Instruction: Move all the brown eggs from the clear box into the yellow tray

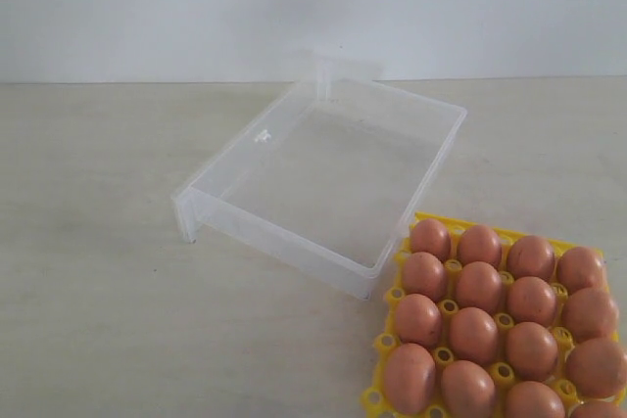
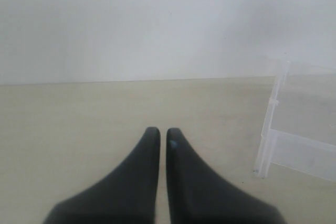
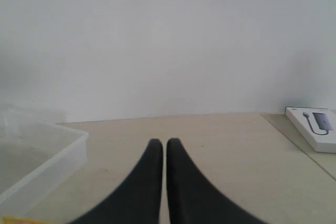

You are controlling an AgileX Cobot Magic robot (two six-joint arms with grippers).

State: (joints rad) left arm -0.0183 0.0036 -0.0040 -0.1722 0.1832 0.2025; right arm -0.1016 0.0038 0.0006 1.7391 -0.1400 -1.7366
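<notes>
Brown eggs (image 1: pixel 479 286) fill the cups of the yellow tray (image 1: pixel 394 295) at the near right of the surface (image 1: pixel 98 291), each standing roughly on end. The picture's edge cuts off part of the tray. The clear box (image 1: pixel 274 227) sits askew, with one near corner just beside the tray's far left corner, and no egg shows in it. By that, the eggs seem still left to fetch and the task looks not yet begun. The left claw (image 2: pixel 163 134) is closed and empty, tips together over bare surface, with a corner of the box ahead and apart from it. The right claw (image 3: pixel 161 142) is likewise closed on nothing. The box wall and a sliver of yellow lie close by it, so this arm seems nearer the tray.
</notes>
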